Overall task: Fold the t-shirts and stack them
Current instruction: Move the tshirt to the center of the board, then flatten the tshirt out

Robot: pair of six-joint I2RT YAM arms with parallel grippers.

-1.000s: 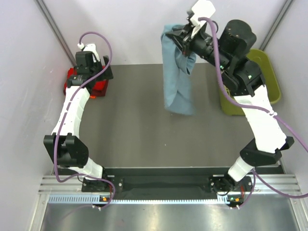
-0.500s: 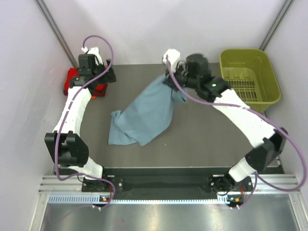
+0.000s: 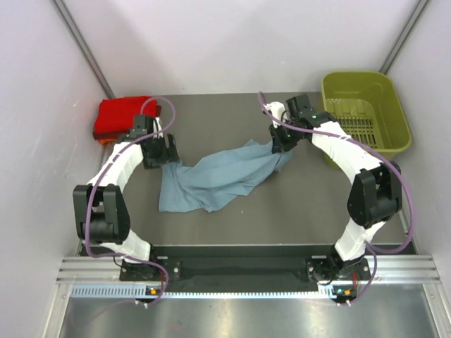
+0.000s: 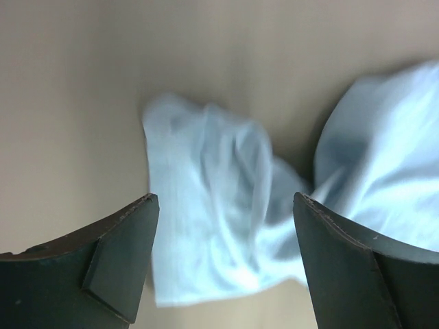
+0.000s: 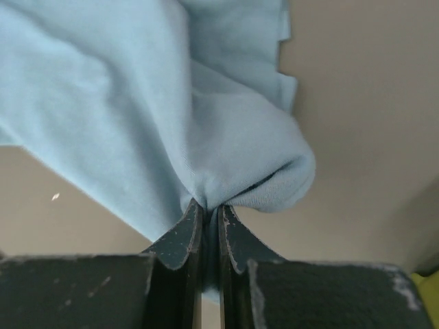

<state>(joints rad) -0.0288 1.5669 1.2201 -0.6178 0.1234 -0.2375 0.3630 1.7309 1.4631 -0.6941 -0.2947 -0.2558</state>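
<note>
On table [image 3: 211,116]: grey-blue t-shirt [image 3: 218,176] now lowered | right tool [image 5: 208,209] pinches it | left tool [image 4: 223,199] agape, newly above it

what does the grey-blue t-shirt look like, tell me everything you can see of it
The grey-blue t-shirt is plain soft cloth, unfolded and crumpled. It lies stretched across the table between the two arms. The right gripper is shut on a bunched fold at the shirt's far right end. The left gripper hangs open above its rumpled left end.
</note>
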